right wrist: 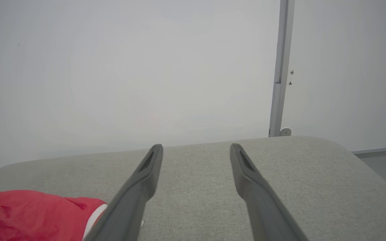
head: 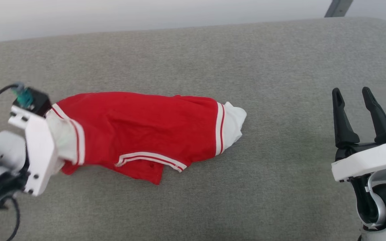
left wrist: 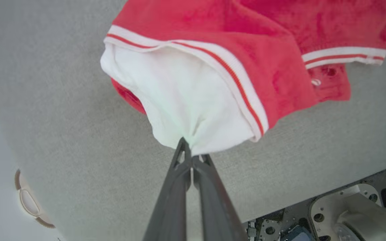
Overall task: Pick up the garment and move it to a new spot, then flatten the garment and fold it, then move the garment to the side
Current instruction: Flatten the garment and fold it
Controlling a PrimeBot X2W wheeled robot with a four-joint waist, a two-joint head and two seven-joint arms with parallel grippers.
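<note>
Pinching a bunched fold of the white sleeve end [left wrist: 186,97], the left gripper [left wrist: 189,150] has its two dark fingers pressed together on the cloth. From that hold the garment [head: 139,127] stretches across the worktop [head: 213,53], its red body rumpled, striped trim showing along its folds, and its other white sleeve end [head: 235,125] reaching towards the middle. It lies in the left half, about midway between the near and far edges. The right gripper [head: 351,91] stands spread wide and holds nothing, by the right edge and well apart from the garment. The worktop is covered in plain grey woven fabric with rounded far corners. Behind it rises a bare pale wall [right wrist: 112,67] with a slim grey upright post [right wrist: 281,67].
</note>
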